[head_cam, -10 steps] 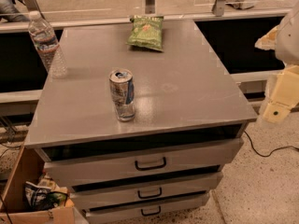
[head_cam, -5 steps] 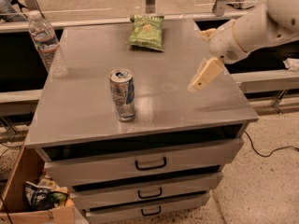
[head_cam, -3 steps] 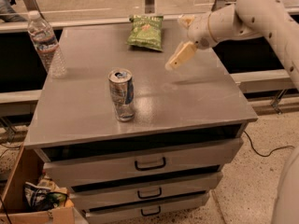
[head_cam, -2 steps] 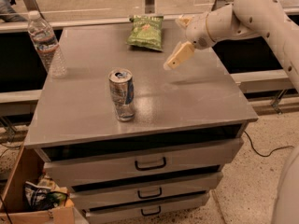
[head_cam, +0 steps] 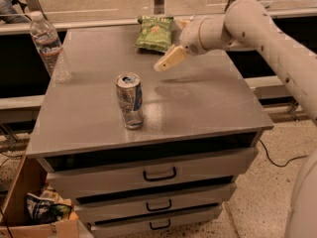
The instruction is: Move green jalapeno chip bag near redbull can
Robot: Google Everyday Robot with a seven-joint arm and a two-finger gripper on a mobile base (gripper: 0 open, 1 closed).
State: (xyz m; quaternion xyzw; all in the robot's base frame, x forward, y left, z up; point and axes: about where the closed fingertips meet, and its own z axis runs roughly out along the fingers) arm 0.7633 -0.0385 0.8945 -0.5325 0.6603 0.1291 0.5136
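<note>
Camera view: gripper (head_cam: 166, 61) just beside green jalapeno chip bag (head_cam: 154, 33), its opening indiscernible; redbull can (head_cam: 130, 100) well apart.

Built as a thick, smooth arm (head_cam: 255, 21) in an off-white shell, round like a pipe, with a few small dark dots like screw holes on the cover and a thin dark seam around the rounded wrist joint (head_cam: 198, 35). Ends in a cream-yellow end effector (head_cam: 166, 61), narrow and tapered, a little darker than the arm, hanging over the far part of the table (head_cam: 198, 108). Shows also a pale, curved body cover (head_cam: 303, 202) at the lower right edge.
</note>
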